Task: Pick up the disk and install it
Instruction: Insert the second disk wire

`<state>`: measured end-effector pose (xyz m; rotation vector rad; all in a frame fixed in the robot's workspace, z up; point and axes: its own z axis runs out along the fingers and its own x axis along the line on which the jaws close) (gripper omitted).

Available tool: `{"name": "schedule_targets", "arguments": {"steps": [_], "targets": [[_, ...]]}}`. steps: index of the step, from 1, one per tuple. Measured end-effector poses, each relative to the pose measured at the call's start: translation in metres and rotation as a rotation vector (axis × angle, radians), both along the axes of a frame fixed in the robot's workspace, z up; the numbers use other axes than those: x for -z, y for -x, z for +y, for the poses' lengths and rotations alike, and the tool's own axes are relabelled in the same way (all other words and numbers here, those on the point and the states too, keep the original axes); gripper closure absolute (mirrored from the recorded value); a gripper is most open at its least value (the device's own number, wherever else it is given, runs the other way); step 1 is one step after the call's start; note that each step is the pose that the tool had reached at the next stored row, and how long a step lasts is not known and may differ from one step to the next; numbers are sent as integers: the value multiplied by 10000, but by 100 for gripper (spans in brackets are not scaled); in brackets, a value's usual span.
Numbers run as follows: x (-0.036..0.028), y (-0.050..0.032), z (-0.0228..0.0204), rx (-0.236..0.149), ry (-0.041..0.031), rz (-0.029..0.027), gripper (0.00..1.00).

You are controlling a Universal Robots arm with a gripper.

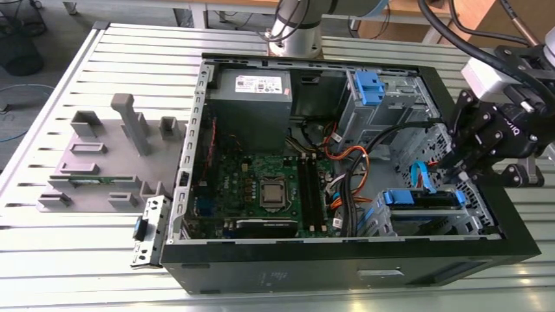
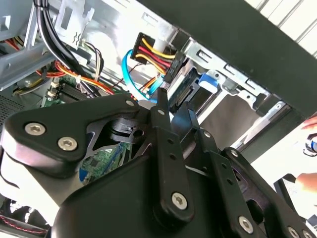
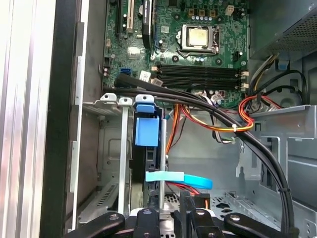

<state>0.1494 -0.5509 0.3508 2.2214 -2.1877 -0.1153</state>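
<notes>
One big slatted table (image 1: 52, 260) under everything, and on it the open computer case (image 1: 347, 273), side panel off, motherboard showing. At the corner of the case on the exterior view's right sits the metal drive bay (image 1: 472, 214), and that's where I see the disk (image 1: 420, 197): standing edge-on down in the bay, with its blue frame (image 3: 147, 130) facing up at me in the first wrist view. It looks seated or close to it (how deep, I can't tell).

My read on handling: it's a stiff, dense little slab, heavier than it looks, with smooth metal faces that would slide in a pinch. It won't bend, but it won't forgive a knock or a drop either. I'd take it by the plastic frame at the long edges, clear of the label face and the connector end.

Now the arm. It reaches in from the exterior view's right, wrist tipped so the gripper (image 1: 455, 172) points down into the case just above the bay. In the second wrist view the fingers (image 2: 161, 106) are drawn narrow, tips nearly together, and I see nothing of the disk pinched between them. They hang right beside the light-blue data cable (image 3: 181, 177), which loops across just above the bay.
</notes>
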Motion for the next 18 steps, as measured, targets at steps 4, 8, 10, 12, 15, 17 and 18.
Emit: {"name": "schedule_targets", "arguments": {"steps": [4,8,10,12,15,17,18], "targets": [[3,-47,15,1,2,0,69],[12,-88,28,1,-2,0,69],[22,-99,36,1,0,0,69],[36,-109,44,1,8,0,69],[47,-129,61,0,12,0,69],[53,-144,71,0,9,0,69],[55,-153,76,0,9,0,69]]}}
